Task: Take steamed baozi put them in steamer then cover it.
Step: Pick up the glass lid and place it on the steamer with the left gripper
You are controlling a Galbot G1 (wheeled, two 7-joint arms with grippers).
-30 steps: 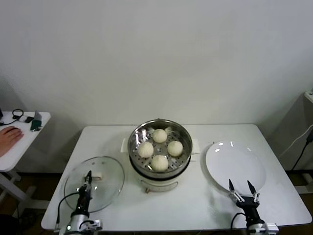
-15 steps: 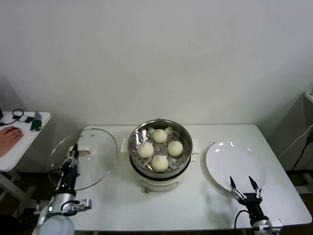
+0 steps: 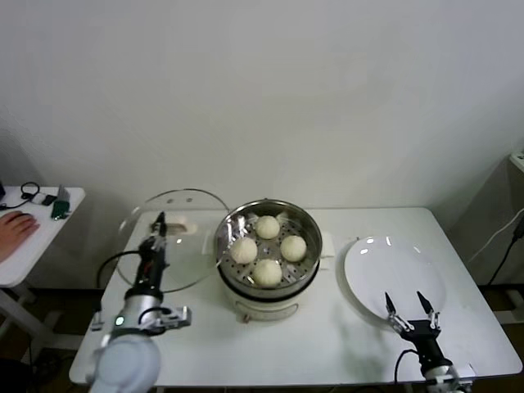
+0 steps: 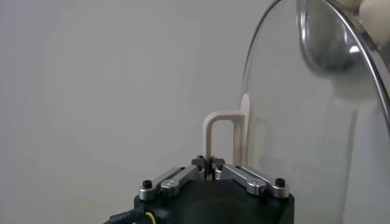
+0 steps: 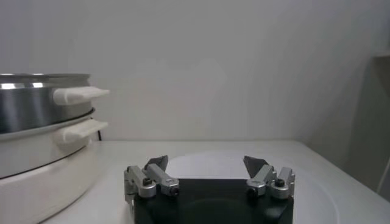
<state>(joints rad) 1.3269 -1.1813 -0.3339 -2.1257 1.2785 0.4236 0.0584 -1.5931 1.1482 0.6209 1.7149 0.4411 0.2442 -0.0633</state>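
Four off-white baozi (image 3: pixel 268 249) lie in the shiny steel steamer (image 3: pixel 307 221) on its white cooker base at the table's middle. My left gripper (image 3: pixel 159 221) is shut on the cream bar handle (image 4: pixel 220 137) of the clear glass cover (image 3: pixel 196 246) and holds it tilted in the air, just left of the steamer. In the left wrist view the cover (image 4: pixel 304 134) stands on edge with the steamer's rim behind it. My right gripper (image 3: pixel 408 305) is open and empty, low at the front edge of the white plate (image 3: pixel 395 274).
The steamer's side handles (image 5: pixel 79 94) show in the right wrist view, left of the plate (image 5: pixel 213 167). A small side table (image 3: pixel 41 237) with a person's hand (image 3: pixel 16 227) stands at the far left. The white table (image 3: pixel 327 344) runs to its front edge near both arms.
My left gripper has lifted the cover off the table's front left, swung it out to the left, then carried it up and rightward to beside the steamer. The right gripper has barely moved.
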